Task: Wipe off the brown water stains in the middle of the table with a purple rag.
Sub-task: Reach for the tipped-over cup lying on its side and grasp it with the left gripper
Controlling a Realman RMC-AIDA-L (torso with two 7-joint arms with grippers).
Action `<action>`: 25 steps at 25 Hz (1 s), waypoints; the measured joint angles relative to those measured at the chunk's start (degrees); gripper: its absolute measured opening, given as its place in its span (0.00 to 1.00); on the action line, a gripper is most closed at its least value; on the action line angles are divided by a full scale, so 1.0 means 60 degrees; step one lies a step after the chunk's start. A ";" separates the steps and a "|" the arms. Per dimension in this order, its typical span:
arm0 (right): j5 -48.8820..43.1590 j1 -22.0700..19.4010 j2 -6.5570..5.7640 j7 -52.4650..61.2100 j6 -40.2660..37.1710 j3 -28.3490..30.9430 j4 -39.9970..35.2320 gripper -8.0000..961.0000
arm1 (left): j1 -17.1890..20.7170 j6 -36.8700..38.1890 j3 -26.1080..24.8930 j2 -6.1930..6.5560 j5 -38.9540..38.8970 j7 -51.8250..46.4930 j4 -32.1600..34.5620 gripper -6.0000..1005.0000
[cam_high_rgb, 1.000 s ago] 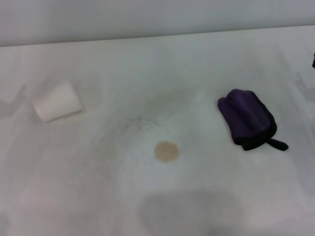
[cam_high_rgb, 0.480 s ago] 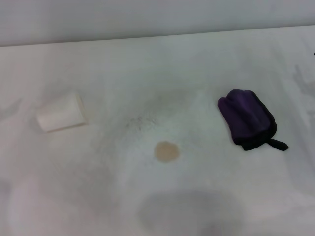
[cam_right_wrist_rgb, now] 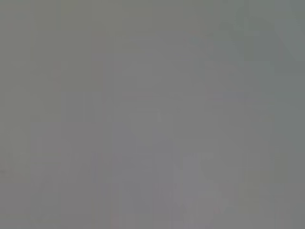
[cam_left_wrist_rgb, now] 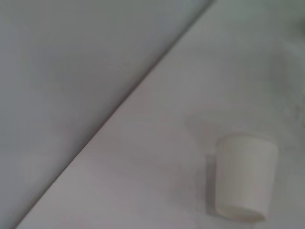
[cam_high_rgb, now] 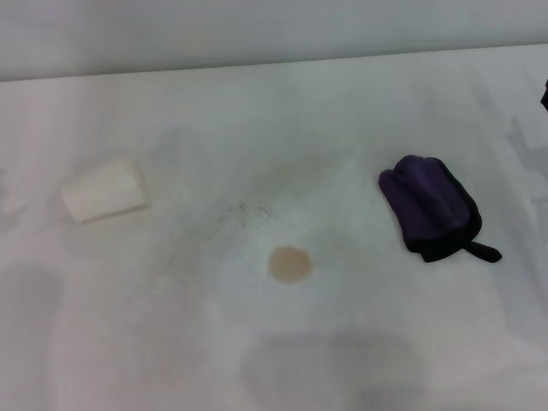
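Only the tip of the right hand is showing; grip cannot be told. Purple rag (cam_high_rgb: pixel 431 208) is lying apart from brown water stain (cam_high_rgb: pixel 290 264); loose grasping risks smearing.

Head cam: we look forward and down from above the table (cam_high_rgb: pixel 257 111), its far edge running across the top of the frame. Purple rag (cam_high_rgb: pixel 431 207) sits right, brown stain (cam_high_rgb: pixel 290 264) near centre, white paper cup (cam_high_rgb: pixel 104 190) on its side at left. Left wrist cam: we're closer in, angled obliquely so the table edge (cam_left_wrist_rgb: pixel 119 109) cuts diagonally; same cup (cam_left_wrist_rgb: pixel 244 177) fills the lower corner. That cup and the surrounding tabletop are our only overlap. Right wrist cam: uniform grey, nothing identifiable.
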 joint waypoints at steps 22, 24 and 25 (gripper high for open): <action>-0.0031 -0.0116 0.0006 0.0086 0.0147 0.0225 0.0659 0.90 | -0.0384 -0.2987 -0.0014 -0.1563 -0.0062 0.1757 0.1373 0.82; -0.0040 -0.0122 0.0006 0.0083 0.0146 0.0225 0.0693 0.90 | -0.0375 -0.3222 -0.0014 -0.1569 -0.0094 0.1738 0.1694 0.82; -0.0041 -0.0127 0.0005 0.0079 0.0146 0.0225 0.0713 0.90 | -0.0373 -0.3277 -0.0014 -0.1573 -0.0096 0.1710 0.1836 0.82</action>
